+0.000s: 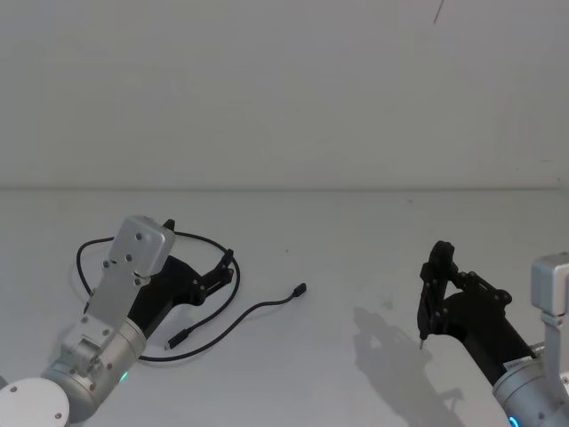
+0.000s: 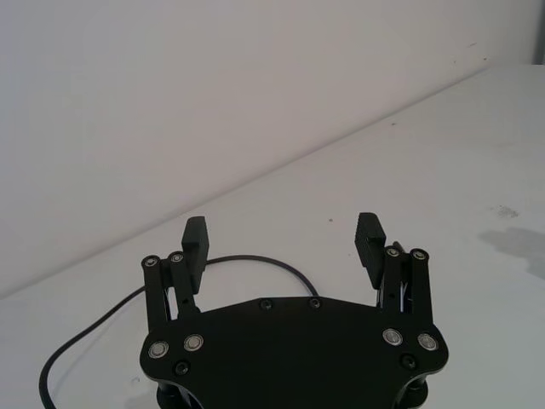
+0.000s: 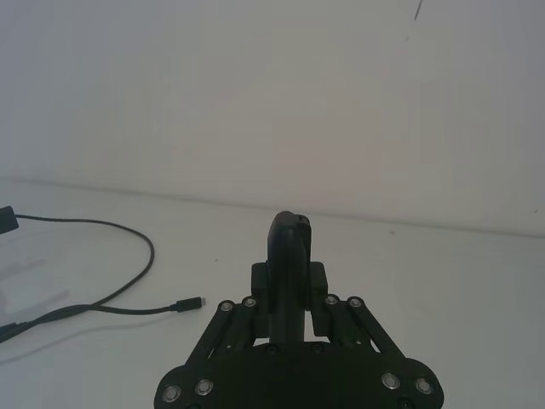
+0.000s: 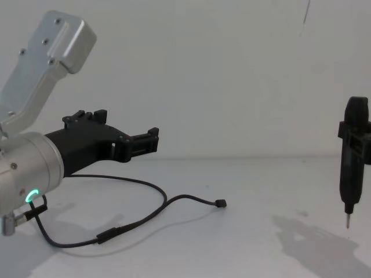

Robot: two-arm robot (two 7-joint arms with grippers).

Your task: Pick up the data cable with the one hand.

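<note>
The data cable (image 1: 233, 321) lies in a loose curvy loop on the white table, with its small blocky plug (image 1: 300, 289) at the right end and a thicker sleeve (image 4: 110, 234) along its length. My left gripper (image 1: 227, 267) hovers open just above the loop's far strand (image 2: 255, 258), which runs under its spread fingers (image 2: 196, 243). Over at the right, my right gripper (image 1: 439, 255) is held above the table, shut on a black pen-like tool that points down to a silver tip.
The white table (image 1: 356, 231) meets a plain white wall at the back. Open table lies between the cable's plug (image 4: 220, 202) and the right gripper (image 4: 354, 124), apart from a faint stain (image 1: 385, 302).
</note>
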